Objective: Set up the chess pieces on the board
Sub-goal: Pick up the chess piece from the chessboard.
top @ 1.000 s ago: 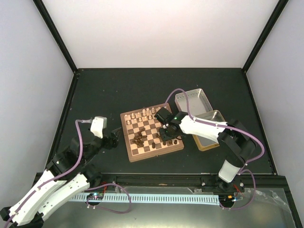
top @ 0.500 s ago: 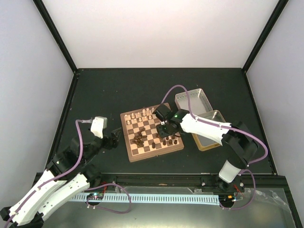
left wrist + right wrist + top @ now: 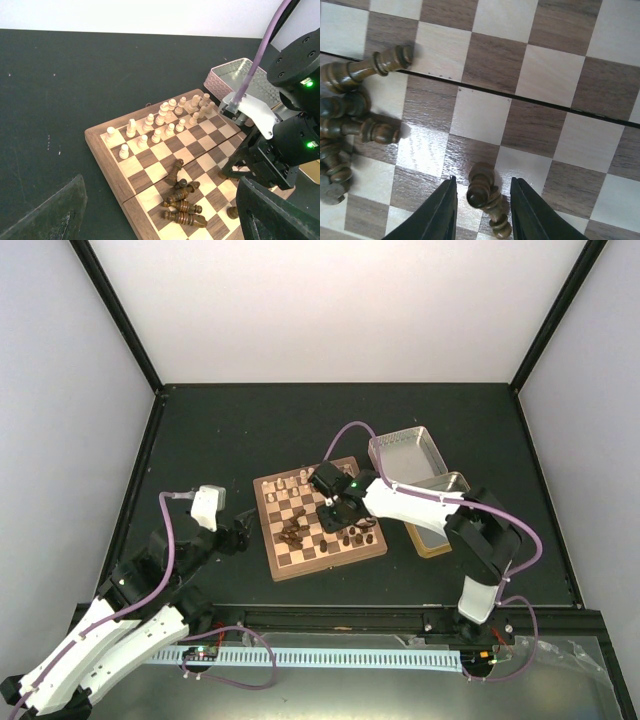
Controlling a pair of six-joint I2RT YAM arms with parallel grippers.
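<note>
my right gripper (image 3: 483, 181): fingers apart, nothing pinched
between them: dark piece (image 3: 481, 191), loose, probably so I can centre on it
left gripper (image 3: 243, 533): open

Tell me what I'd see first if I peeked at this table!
A little wooden chessboard has cream pieces standing in neat rows along its far edge and a heap of dark pieces lying toppled nearer the robot. The right pincer hovers low over the board, its fingers open on either side of one dark piece.
</note>
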